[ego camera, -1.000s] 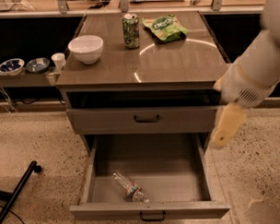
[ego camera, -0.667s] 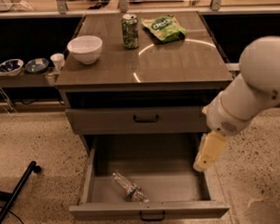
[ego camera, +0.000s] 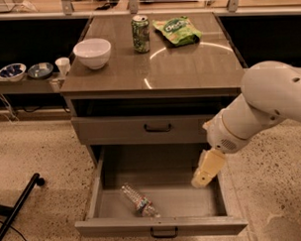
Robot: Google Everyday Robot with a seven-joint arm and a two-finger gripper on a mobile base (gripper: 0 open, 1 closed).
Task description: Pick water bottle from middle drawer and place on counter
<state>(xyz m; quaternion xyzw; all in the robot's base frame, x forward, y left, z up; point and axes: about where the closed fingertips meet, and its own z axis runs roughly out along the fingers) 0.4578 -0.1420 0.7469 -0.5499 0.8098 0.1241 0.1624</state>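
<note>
Glossy surface point(ego camera: 188, 66), speckled floor point(ego camera: 37, 146); water bottle point(ego camera: 139, 201) lies in middle drawer point(ego camera: 188, 203), back-left to front-right. My claw point(ego camera: 201, 180) hangs over its right side; grip, I cannot tell.

Claw: pale cream-yellow tapered gripper point(ego camera: 206, 171), smooth-skinned and blunt at the tip, over the right side of the open wide grey metal drawer point(ego camera: 161, 226).
Just above the claw: short off-white wrist collar point(ego camera: 221, 138), rounded, with a small patch of dark dots on its face.
Up and right of the claw: thick white tubular forearm shell point(ego camera: 249, 118), with a few small dark dots.
Furthest from the claw: large white domed joint housing point(ego camera: 278, 88), softly glossy, with a few tiny dark specks.
</note>
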